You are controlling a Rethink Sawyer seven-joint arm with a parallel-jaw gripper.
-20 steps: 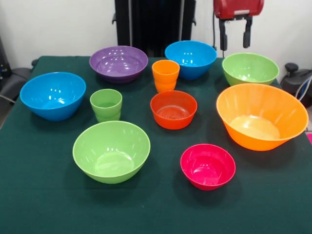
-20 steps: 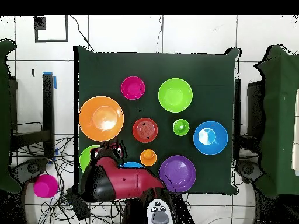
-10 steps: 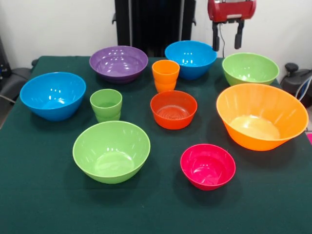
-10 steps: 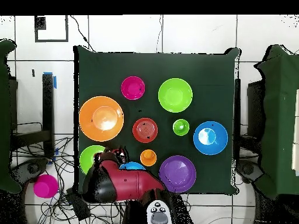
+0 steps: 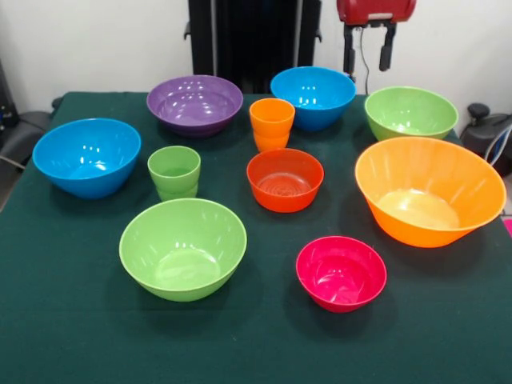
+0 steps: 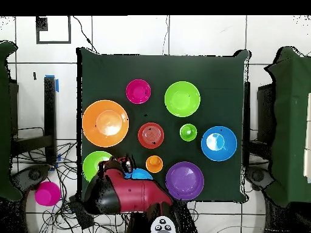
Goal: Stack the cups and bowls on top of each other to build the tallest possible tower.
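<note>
All cups and bowls stand apart, upright on the green table (image 5: pixel 64 336). The orange cup (image 5: pixel 272 122) and green cup (image 5: pixel 174 171) are mid-table, near the orange-red bowl (image 5: pixel 285 179). At the back are the purple bowl (image 5: pixel 194 102), a blue bowl (image 5: pixel 313 96) and a green bowl (image 5: pixel 410 112). The large orange bowl (image 5: pixel 428 190), magenta bowl (image 5: pixel 341 272), second green bowl (image 5: pixel 182 246) and second blue bowl (image 5: pixel 86 156) lie nearer. My gripper (image 5: pixel 367 53) hangs open and empty, high above the gap between the back blue and green bowls.
In the overhead view my red arm (image 6: pixel 130 191) covers part of the blue bowl (image 6: pixel 141 174) and borders the green bowl (image 6: pixel 94 162). A magenta round thing (image 6: pixel 47 193) and cables lie on the floor beside the table. Dark furniture stands at both sides.
The gripper has drifted left in the front view, from over the back green bowl toward the back blue bowl. No cup or bowl has moved.
</note>
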